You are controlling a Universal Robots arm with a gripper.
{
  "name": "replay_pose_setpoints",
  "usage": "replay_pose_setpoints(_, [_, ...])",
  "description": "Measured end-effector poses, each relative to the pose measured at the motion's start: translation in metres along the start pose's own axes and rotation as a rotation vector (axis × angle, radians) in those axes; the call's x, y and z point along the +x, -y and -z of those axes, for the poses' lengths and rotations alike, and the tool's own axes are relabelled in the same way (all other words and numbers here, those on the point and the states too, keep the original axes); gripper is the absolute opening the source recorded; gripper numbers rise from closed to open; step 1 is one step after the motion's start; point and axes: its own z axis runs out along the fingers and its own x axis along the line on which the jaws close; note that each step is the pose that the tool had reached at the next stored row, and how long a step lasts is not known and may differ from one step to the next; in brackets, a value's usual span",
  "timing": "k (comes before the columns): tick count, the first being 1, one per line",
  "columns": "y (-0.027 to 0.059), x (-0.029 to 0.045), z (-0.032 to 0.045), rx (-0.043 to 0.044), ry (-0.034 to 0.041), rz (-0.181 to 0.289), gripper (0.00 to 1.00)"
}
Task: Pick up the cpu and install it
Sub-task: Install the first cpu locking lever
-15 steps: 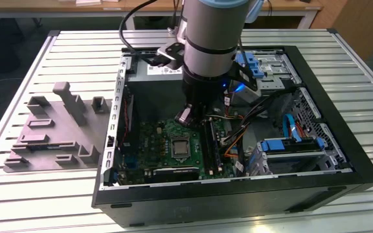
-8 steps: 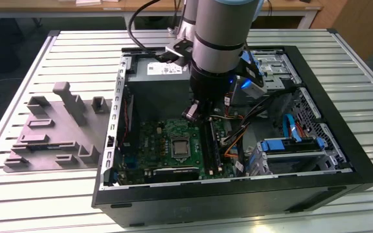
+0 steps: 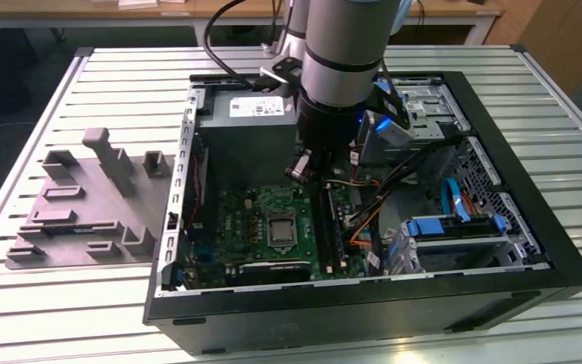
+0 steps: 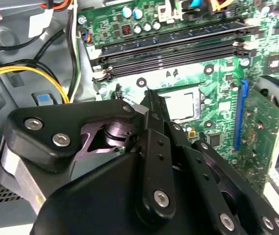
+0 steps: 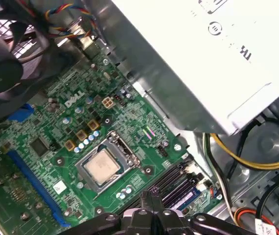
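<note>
Your pincer fills the second wrist view's lower half, fingers together and holding nothing, above the motherboard. You see the cpu seated in its socket, centre-left in the first wrist view.

Silver-grey tubular arm; black pincer, silver screws; black cable.

Silvery cpu; green motherboard; black pincer.
</note>
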Motion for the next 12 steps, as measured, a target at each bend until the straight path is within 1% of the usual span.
replay_pose_setpoints(8, [-0.0049,-0.0055,-0.005,0.0008,0.0003,0.006,0.11])
replay_pose_setpoints(9, [-0.0052,-0.0058,-0.0055,0.0011,0.0003,0.013,0.11])
replay_pose_setpoints(12, [-0.0053,-0.0059,-0.0066,0.0034,-0.0013,0.062,0.11])
